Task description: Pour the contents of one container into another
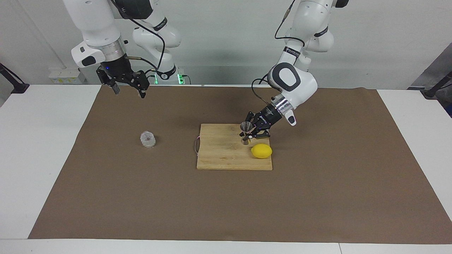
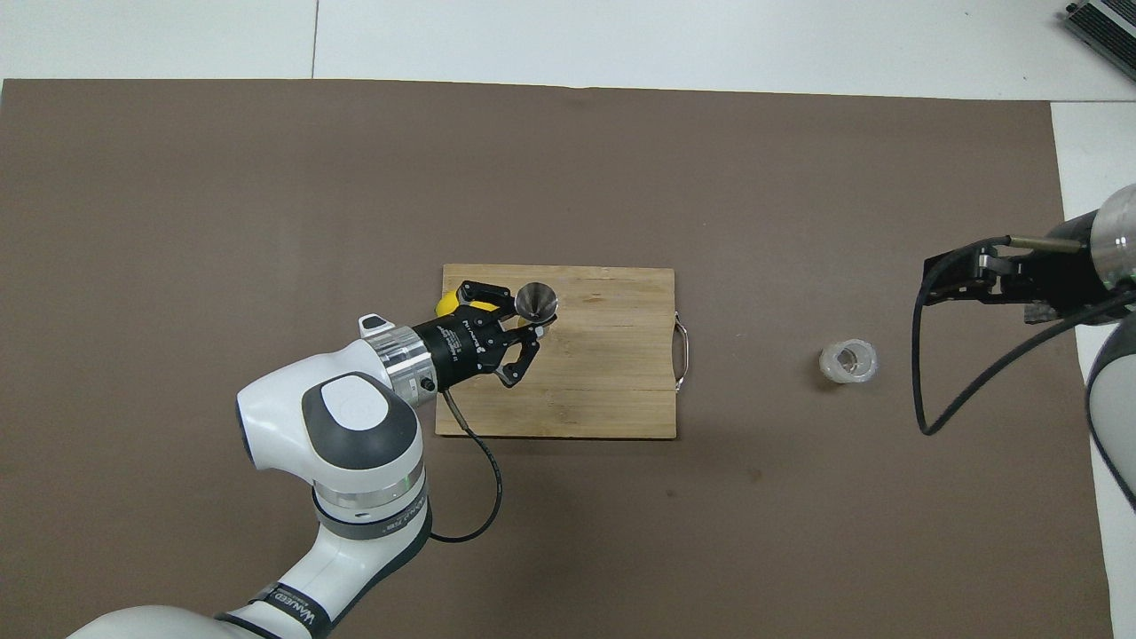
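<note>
My left gripper [image 1: 248, 135] is shut on the steel hourglass jigger [image 1: 246, 132] and holds it upright, low over the wooden cutting board [image 1: 219, 157]. I cannot tell whether the jigger touches the board. In the overhead view the jigger [image 2: 536, 301] sits in the left gripper [image 2: 531, 321] with its open cone facing up. The clear faceted glass cup [image 1: 148, 139] stands on the brown mat toward the right arm's end; it also shows in the overhead view [image 2: 848, 361]. My right gripper [image 1: 128, 90] is open, empty and raised, apart from the cup, and also shows in the overhead view [image 2: 930, 282].
A yellow lemon [image 1: 261, 151] lies on the board beside the jigger; in the overhead view the lemon [image 2: 447, 303] is mostly covered by the left gripper. The board [image 2: 603, 390] has a metal handle [image 2: 682, 357] on the side toward the cup.
</note>
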`<state>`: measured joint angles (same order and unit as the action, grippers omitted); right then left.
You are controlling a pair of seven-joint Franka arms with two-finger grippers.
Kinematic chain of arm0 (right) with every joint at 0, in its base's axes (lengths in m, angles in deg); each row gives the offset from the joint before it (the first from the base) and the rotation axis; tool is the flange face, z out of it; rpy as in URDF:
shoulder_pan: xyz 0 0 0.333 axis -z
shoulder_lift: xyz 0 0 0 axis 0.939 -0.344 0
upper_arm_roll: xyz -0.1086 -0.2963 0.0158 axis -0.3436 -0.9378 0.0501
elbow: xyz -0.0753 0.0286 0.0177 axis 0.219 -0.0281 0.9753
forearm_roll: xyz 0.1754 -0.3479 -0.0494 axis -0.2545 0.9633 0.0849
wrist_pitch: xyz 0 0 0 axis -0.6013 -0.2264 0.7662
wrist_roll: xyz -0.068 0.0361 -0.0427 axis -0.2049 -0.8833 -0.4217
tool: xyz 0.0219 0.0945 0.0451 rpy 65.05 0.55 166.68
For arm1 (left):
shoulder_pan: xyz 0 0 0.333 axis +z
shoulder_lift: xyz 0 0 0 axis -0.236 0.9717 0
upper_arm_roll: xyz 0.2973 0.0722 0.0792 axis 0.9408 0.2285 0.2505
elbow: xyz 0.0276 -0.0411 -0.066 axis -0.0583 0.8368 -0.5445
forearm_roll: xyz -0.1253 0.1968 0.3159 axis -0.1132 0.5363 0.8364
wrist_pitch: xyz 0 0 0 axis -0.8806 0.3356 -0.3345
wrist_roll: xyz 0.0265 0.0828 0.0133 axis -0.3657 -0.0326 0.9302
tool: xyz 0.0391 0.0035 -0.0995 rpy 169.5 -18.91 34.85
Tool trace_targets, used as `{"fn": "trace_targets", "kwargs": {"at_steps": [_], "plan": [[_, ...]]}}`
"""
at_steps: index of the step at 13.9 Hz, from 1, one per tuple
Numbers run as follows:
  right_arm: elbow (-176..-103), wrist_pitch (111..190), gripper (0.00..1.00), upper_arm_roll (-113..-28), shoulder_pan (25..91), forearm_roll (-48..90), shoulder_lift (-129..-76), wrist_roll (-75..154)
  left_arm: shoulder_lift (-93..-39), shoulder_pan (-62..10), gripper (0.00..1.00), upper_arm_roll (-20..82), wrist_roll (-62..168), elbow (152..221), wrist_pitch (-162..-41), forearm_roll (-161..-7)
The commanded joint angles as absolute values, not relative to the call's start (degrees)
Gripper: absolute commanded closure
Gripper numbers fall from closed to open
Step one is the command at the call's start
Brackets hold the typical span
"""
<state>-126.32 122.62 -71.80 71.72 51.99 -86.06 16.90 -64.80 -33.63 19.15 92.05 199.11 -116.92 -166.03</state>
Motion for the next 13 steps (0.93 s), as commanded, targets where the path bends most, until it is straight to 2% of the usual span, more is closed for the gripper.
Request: {"fn": "trace_targets", "kwargs": {"at_steps": [1,13], "plan": [[-127.14,122.11,0.00,-71.50,72.25,52.06,-85.37,16.94,-63.02,-34.48,1.00,18.23,89.93,197.20,-118.52,-168.83],[-127.49,122.03,0.00,-71.59,72.25,52.06,-85.11,17.03,-58.79,-35.71,1.00,16.56,85.19,195.62,-119.41,-168.91]]}}
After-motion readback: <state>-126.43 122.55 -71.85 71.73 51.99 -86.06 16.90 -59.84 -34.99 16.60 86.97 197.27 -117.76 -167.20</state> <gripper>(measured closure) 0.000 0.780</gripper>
